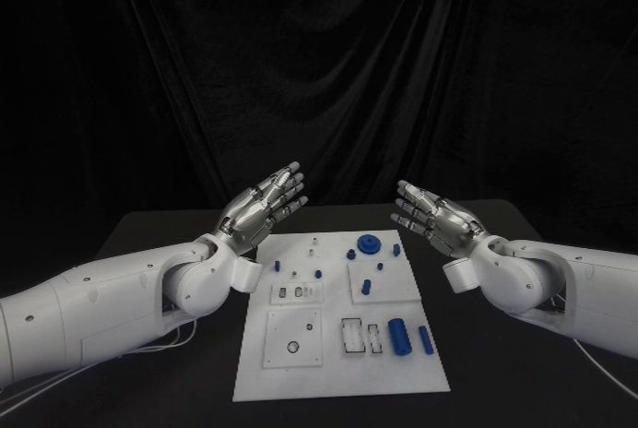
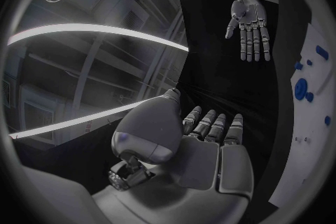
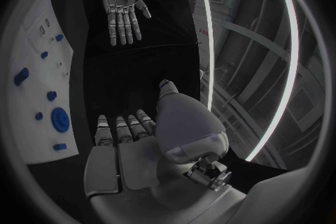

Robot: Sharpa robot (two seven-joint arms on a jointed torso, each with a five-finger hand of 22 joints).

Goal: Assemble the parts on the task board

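While both arms sit raised at the far end of the black counter (image 1: 159,230), the task board (image 1: 340,317) lies flat in the middle between them, nothing covering it.

Left hand (image 1: 264,209): fingers straight and spread, palm facing inward, holding nothing, above the counter just off the board's far left corner. Right hand (image 1: 436,218): same pose mirrored, fingers apart and empty, off the far right corner. Neither touches the board or a part. The two hands are well apart, palms facing each other across the board's far edge.

Parts on the board (head view):
- blue disc (image 1: 370,243) near the far edge, right of centre
- several small blue pegs (image 1: 367,285) around and below it, exact shapes too small to tell
- two blue cylinders (image 1: 403,336) lying side by side near the near right corner, the outer one (image 1: 426,340) close to the board's right edge
- pale rectangular slots (image 1: 354,335) just left of the cylinders
- a square plate with a ring-shaped mark (image 1: 291,347) at near left

Left wrist view: own palm and fingers (image 2: 210,131) extended, right hand opposite (image 2: 251,25), board edge with blue parts at the side (image 2: 318,95). Right wrist view shows the same layout, with the left hand (image 3: 122,8) open across from it and the disc (image 3: 60,120) on the board.

A dark curtain (image 1: 319,87) hangs behind the counter. Thin white cables (image 1: 80,373) trail beneath the left arm.
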